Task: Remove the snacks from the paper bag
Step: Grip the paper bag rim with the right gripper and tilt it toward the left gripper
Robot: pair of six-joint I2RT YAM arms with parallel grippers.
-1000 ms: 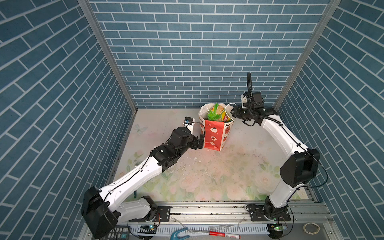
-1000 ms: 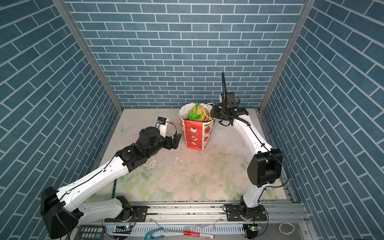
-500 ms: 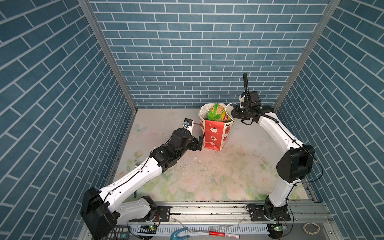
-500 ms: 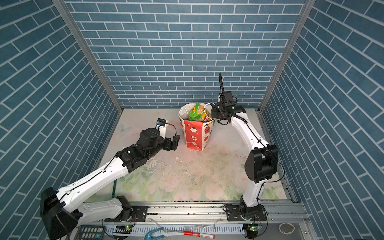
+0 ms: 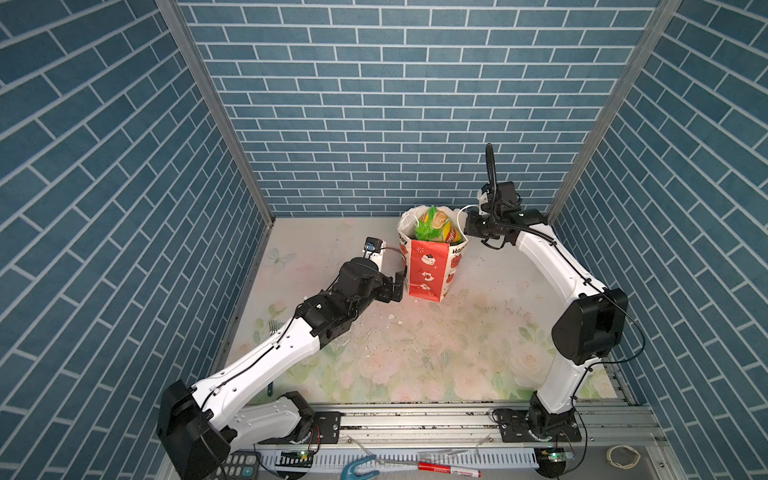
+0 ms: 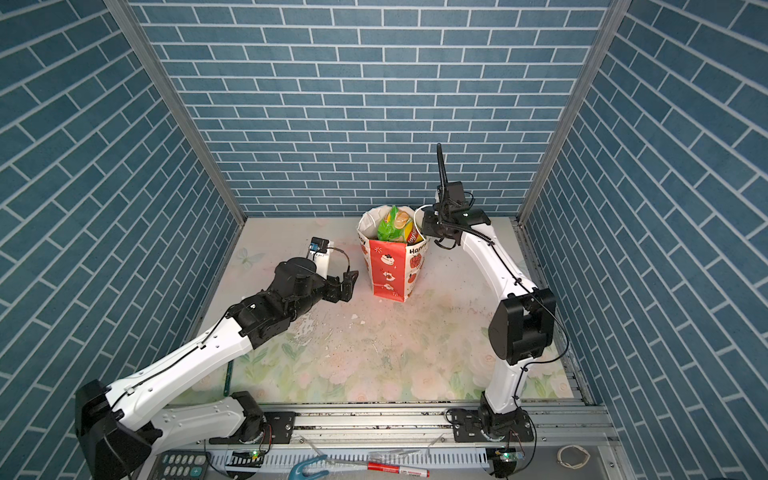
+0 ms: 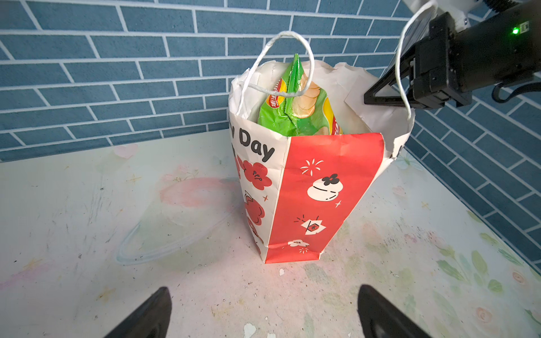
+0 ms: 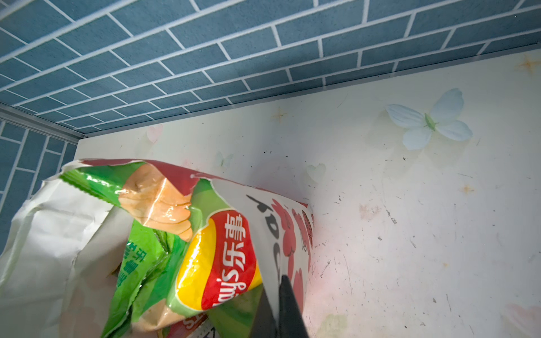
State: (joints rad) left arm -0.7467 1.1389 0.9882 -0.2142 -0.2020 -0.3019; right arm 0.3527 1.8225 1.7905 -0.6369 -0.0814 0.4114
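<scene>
1. The left jaws are spread wide and hold nothing. Their two dark fingers (image 7: pixel 146 316) hang well above the table (image 7: pixel 87 204).
2. The right jaws are pressed together on the upper rim of the paper bag (image 5: pixel 430 270). In the right wrist view, two black fingers (image 8: pixel 288 307) pinch the bag's printed paper wall between them. A white string handle (image 7: pixel 399 73) loops across these fingers.
3. The paper bag stands upright with its top open. It is white with a red panel, cartoon prints and "Day" lettering, and its rim is crumpled and ragged. A green Lay's chip bag (image 7: pixel 292 111) pokes up above the rim. Whatever lies under it is hidden.
4. In both top views the paper bag (image 6: pixel 392 270) stands near the centre of the frame, on the far part of the table, close to the back wall (image 5: pixel 395 104). The left jaws sit just left of the bag, near it but apart. The right jaws meet the rim at the bag's upper right.
</scene>
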